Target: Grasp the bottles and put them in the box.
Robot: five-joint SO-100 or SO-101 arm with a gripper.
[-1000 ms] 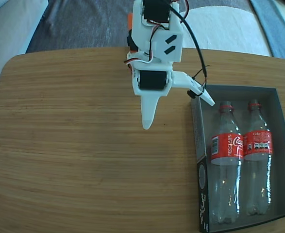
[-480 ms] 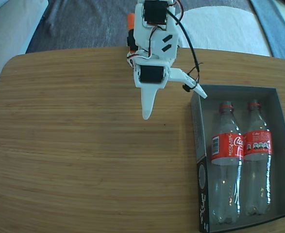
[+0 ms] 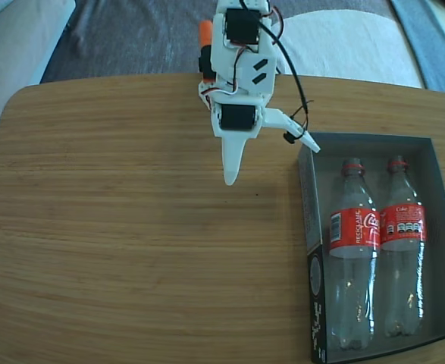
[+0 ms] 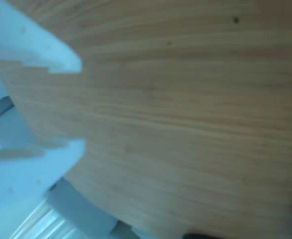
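Observation:
Two clear bottles with red labels lie side by side in the dark grey box (image 3: 374,139) at the right of the fixed view, necks pointing to the far side: one bottle (image 3: 352,229) on the left, the other bottle (image 3: 402,227) on the right. My white gripper (image 3: 271,164) hangs open and empty over the table, just left of the box's far left corner. One fingertip nearly reaches that corner. In the wrist view the gripper (image 4: 80,105) enters from the left, with only bare wood between its fingers (image 4: 61,55).
The wooden table (image 3: 131,227) stretches wide to the left of the box. Beyond its far edge lie grey upholstery (image 3: 123,38) and a white cushion (image 3: 351,45). In the wrist view the rounded table edge (image 4: 136,219) runs along the bottom.
The arm has drawn back a little toward the table's far edge, away from the box, with the gripper staying open. The bottles have not moved.

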